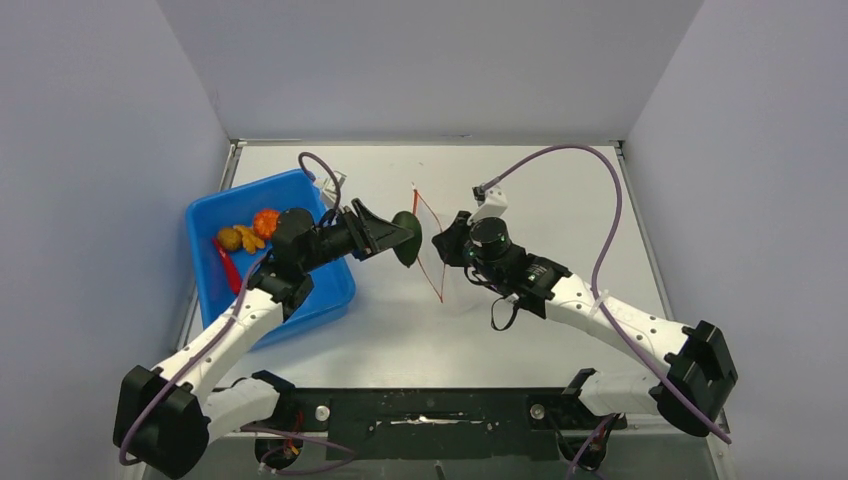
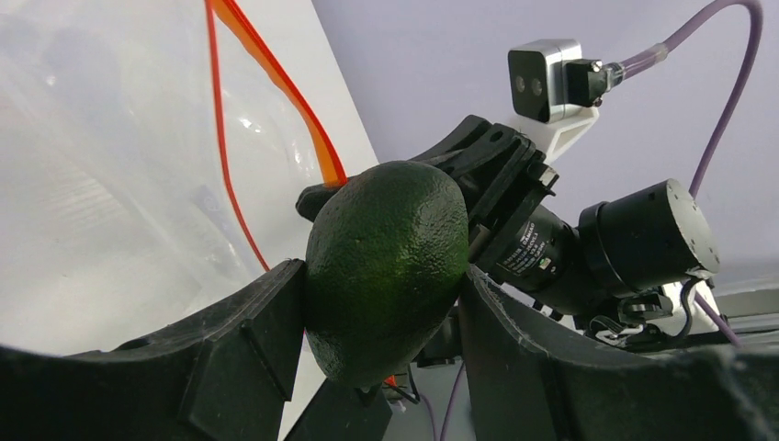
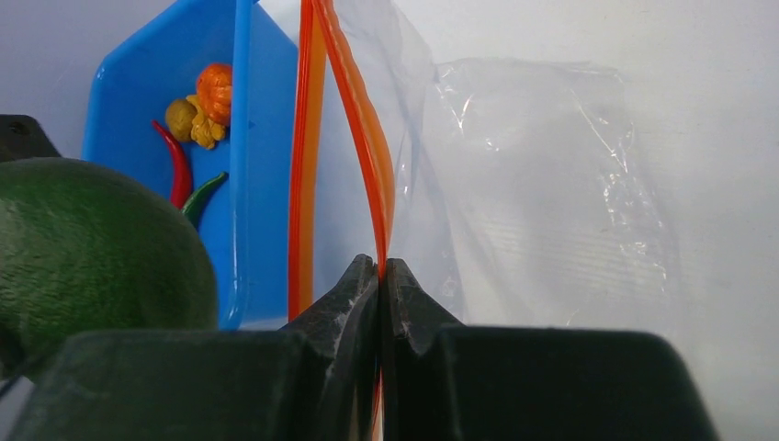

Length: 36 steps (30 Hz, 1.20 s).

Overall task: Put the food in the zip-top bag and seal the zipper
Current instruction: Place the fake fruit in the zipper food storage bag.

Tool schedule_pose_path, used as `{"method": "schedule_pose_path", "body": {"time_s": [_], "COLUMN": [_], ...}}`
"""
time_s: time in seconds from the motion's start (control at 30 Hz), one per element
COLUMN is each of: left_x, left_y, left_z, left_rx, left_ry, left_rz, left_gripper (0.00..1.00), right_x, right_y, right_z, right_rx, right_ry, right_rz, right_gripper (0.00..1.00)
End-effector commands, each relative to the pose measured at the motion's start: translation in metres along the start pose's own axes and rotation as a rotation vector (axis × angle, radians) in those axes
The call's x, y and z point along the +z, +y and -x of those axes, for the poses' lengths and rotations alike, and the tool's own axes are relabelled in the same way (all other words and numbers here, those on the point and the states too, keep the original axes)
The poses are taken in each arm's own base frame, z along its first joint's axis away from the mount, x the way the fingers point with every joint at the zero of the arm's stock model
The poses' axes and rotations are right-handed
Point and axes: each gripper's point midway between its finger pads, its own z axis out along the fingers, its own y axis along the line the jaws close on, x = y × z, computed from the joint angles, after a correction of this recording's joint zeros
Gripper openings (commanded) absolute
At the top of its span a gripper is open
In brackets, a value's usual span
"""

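Zip-top bag (image 3: 542, 184) stands on edge near the middle of the bench (image 1: 540, 190), its mouth turned toward the left arm and its clear body trailing off on the right arm's side. The zipper (image 3: 367, 138) is parted: the two red-orange lips bow away from each other along the middle and meet again at the ends.

The right gripper (image 3: 379, 271) has its jaws closed tight on one lip of that strip, pinching it from both sides with no gap between the tips; the other lip hangs free just beside it.

The left gripper (image 1: 392, 240) holds the dark green avocado (image 2: 386, 266) between its jaws, which are spread about as far as the fruit is wide and press on its two flanks. The avocado is off the bench, right at the open mouth of the bag. Its far end sits close against the orange strip; whether it touches the strip cannot be told.

Behind the left arm lies the blue tray (image 1: 320, 295). In its far corner are the orange round fruit (image 1: 265, 222), the yellow-brown lumps (image 1: 240, 238) touching it, and the red chili (image 1: 228, 268) just beside them.
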Motion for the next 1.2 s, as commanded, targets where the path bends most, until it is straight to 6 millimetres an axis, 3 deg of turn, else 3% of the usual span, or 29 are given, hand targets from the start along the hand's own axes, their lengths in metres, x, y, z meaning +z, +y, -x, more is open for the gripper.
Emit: {"method": "schedule_pose_path", "body": {"time_s": [0.0,0.17,0.57,0.93,1.17], "left_x": [0.013,0.025,0.035,0.036,0.039], "left_y": [-0.030,-0.025,0.012,0.036,0.041], "left_z": [0.007,-0.005,-0.022,-0.019,-0.018], "left_rx": [0.023,0.018,0.038,0.070,0.071], "left_ry": [-0.047,-0.021,0.019,-0.010,-0.004], "left_rz": [-0.126,-0.143,-0.020,0.116,0.156], "left_gripper": [0.30,0.30,0.30,0.30,0.30], "right_x": [-0.007,-0.011,-0.022,-0.025,-0.023], "right_y": [0.032,0.037,0.042,0.050,0.055], "right_z": [0.036,0.039,0.045,0.042,0.042], "right_rx": [0.045,0.043,0.046,0.054,0.057], "right_ry": [-0.106,-0.120,-0.154,-0.153,-0.149], "right_rz": [0.089,0.114,0.155,0.204,0.210], "right_gripper": [0.00,0.00,0.00,0.00,0.00]}}
